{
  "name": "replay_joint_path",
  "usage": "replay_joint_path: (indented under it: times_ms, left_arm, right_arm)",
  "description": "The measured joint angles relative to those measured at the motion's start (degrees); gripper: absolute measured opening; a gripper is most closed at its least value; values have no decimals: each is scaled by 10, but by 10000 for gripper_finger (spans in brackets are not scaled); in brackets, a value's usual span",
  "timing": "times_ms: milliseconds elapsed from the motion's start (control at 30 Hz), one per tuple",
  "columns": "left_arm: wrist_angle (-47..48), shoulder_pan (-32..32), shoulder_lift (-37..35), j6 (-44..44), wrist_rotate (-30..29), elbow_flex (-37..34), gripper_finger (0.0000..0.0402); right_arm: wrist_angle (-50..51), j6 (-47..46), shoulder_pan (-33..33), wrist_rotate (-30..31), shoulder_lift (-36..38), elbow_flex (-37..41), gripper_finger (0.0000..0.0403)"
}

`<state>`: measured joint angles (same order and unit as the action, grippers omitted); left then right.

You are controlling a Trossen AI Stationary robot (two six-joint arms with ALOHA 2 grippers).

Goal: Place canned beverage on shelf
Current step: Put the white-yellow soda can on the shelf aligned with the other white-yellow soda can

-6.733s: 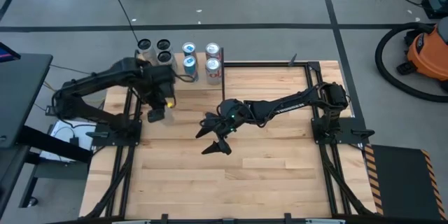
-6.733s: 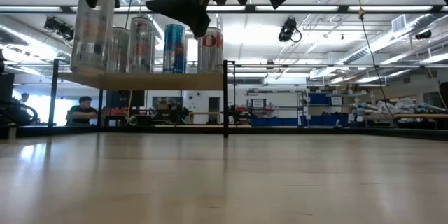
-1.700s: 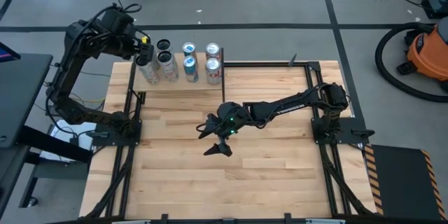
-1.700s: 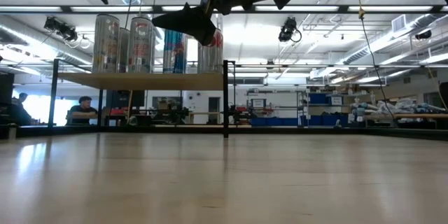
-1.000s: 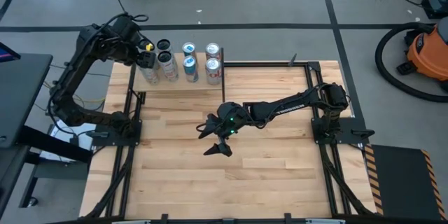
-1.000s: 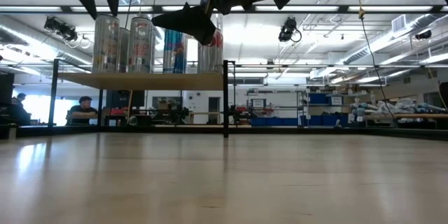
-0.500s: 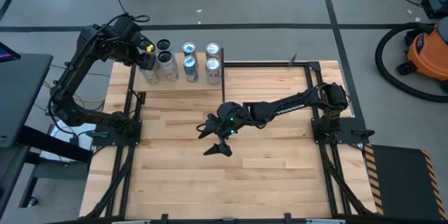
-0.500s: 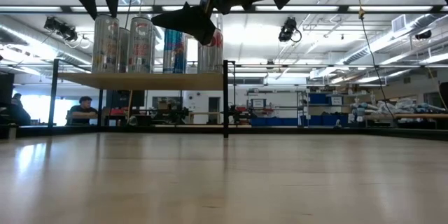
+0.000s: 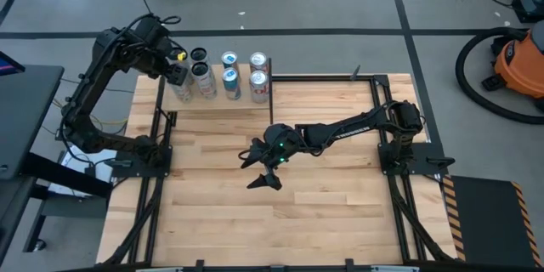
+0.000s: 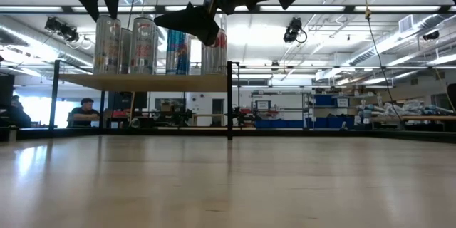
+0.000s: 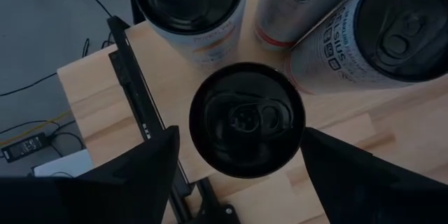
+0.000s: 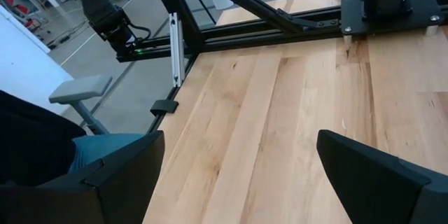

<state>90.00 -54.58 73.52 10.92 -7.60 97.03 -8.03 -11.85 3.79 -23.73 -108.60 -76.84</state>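
Black-topped can (image 11: 246, 120) is standing upright on the shelf (image 11: 94, 98) at its outer front corner, long axis pointing straight up between the left gripper's (image 9: 177, 73) jaws, which are hanging apart just above it, while the right gripper (image 9: 265, 167), jaws wide, is waiting mid-table.

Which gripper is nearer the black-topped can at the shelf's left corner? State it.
Left. The left gripper hangs right above that can, fingers open on either side. The right gripper hangs open over mid-table, well off the shelf.
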Motion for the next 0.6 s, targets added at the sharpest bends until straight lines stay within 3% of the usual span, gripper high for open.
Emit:
replay_joint_path:
  times_ms: [300,600]
  left_arm:
    - [0,3,5,-8,7,0,297]
    - [0,0,14,-104,12,0,297]
  right_arm:
    - [0,0,0,0,0,0,383]
    - [0,0,0,0,0,0,383]
